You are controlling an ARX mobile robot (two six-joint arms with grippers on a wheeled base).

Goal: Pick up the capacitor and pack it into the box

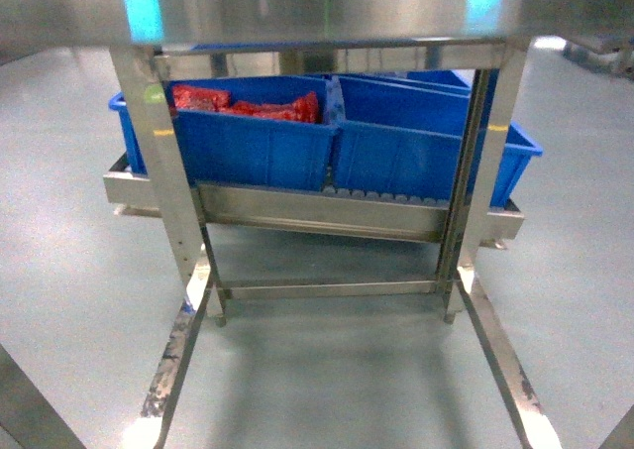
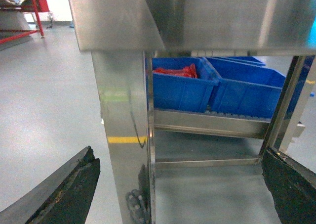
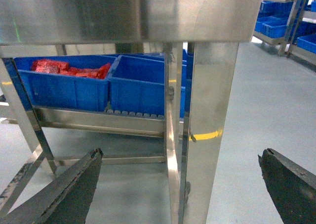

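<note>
Steel table frame (image 1: 158,171), blue crates (image 1: 248,142) well beyond both spread end effectors.

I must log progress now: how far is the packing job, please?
Nothing looks done. The pink box is in no view. Both end effectors, left and right, are open and empty, in front of the steel rack. The red packets lie in the left blue crate. Picking and packing are left.
</note>
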